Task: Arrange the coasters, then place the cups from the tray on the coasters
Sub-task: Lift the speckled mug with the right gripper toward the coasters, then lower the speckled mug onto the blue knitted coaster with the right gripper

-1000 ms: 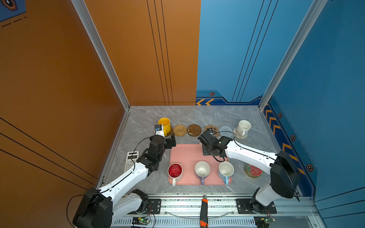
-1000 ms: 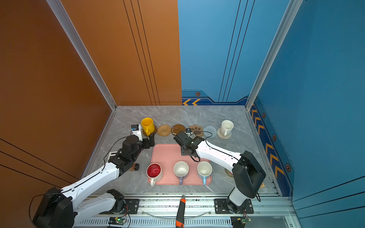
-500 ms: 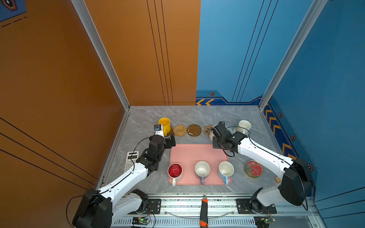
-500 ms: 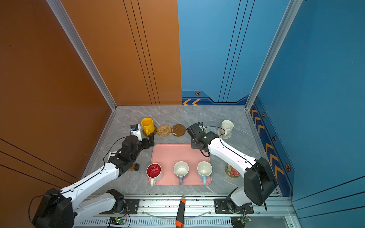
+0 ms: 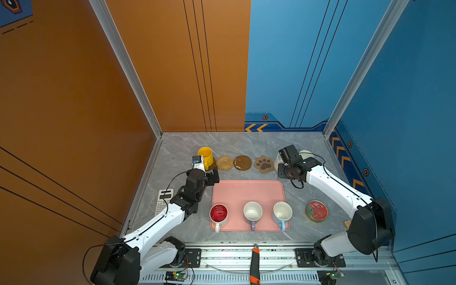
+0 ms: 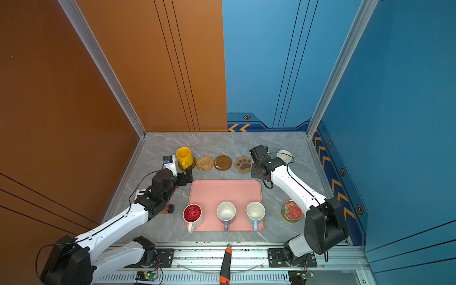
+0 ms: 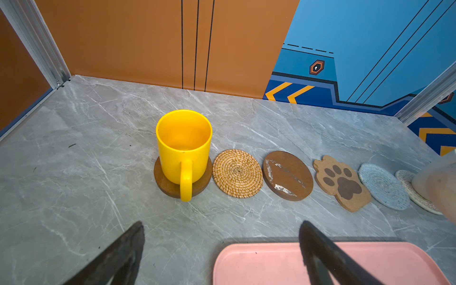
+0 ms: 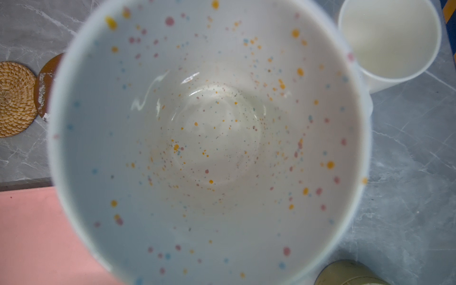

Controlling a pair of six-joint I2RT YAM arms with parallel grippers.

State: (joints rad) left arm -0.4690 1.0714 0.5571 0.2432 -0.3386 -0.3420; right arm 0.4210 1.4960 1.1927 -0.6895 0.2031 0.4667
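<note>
The left arm (image 5: 158,223) reaches forward from its base at the near left, elbow low, forearm angled up and inward. Its wrist is nearly level, so the left gripper (image 7: 222,224) points toward the back wall. Both dark fingers (image 7: 123,246) are spread wide with nothing between them.

The right arm (image 5: 330,185) runs from its base at the near right in a long diagonal toward the far middle, sharply bent at the elbow. Its wrist bends down so the right gripper (image 5: 281,167) points at the surface (image 5: 185,148). The jaws are closed narrowly on the handle of a speckled cup (image 8: 209,135), which hangs upright below the wrist camera.
</note>
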